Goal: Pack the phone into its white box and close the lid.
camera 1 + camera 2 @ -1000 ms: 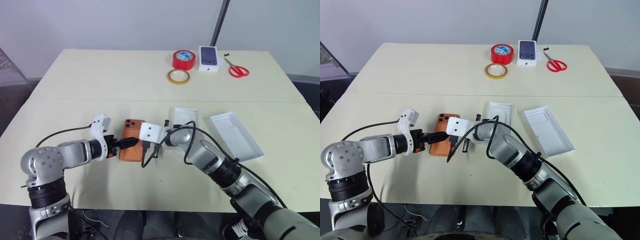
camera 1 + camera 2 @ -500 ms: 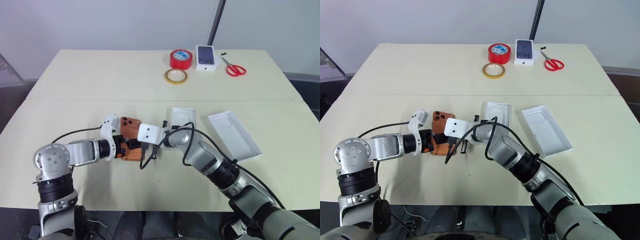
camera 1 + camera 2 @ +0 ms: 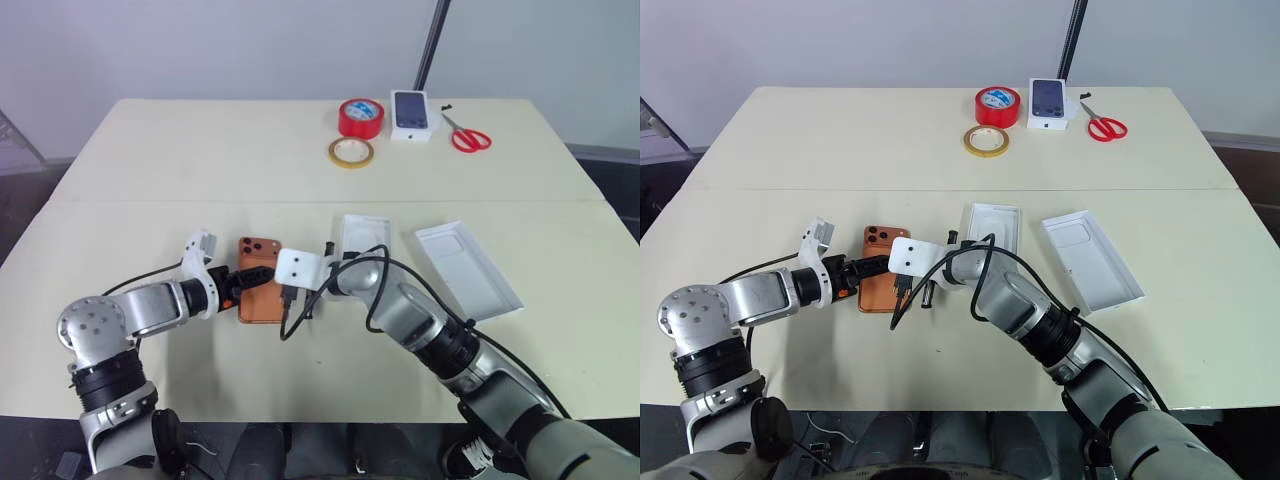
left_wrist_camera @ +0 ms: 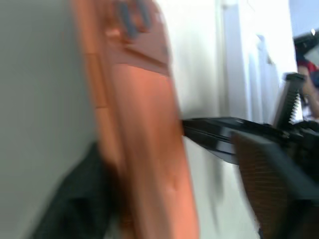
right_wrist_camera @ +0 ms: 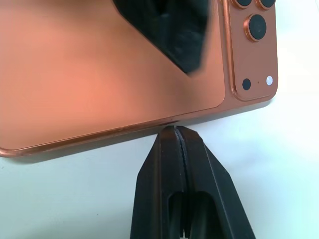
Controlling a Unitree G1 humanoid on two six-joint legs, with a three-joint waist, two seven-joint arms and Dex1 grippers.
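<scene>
Right wrist view shows the right gripper (image 5: 178, 130) with its two black fingers pressed together and empty, tips against the long edge of the slim orange-copper phone (image 5: 99, 64), which lies camera side up. In the head views the phone (image 3: 879, 281) rests on the cream table (image 3: 820, 150) at centre-left of the frame, between both grippers. The left gripper (image 3: 862, 270) meets it from the left; its jaws straddle the phone's edge still wide open and closing, but a firm clamp cannot be confirmed. The shallow white cardboard box (image 3: 996, 228) lies just right of centre, and the white rectangular lid (image 3: 1092, 259) lies further right, apart from the box. Judged step: acquiring the phone, with the right fingers acting as a backstop. The next move calls for a secure pinch on the phone's edge, a lift, then transfer rightward into the box.
</scene>
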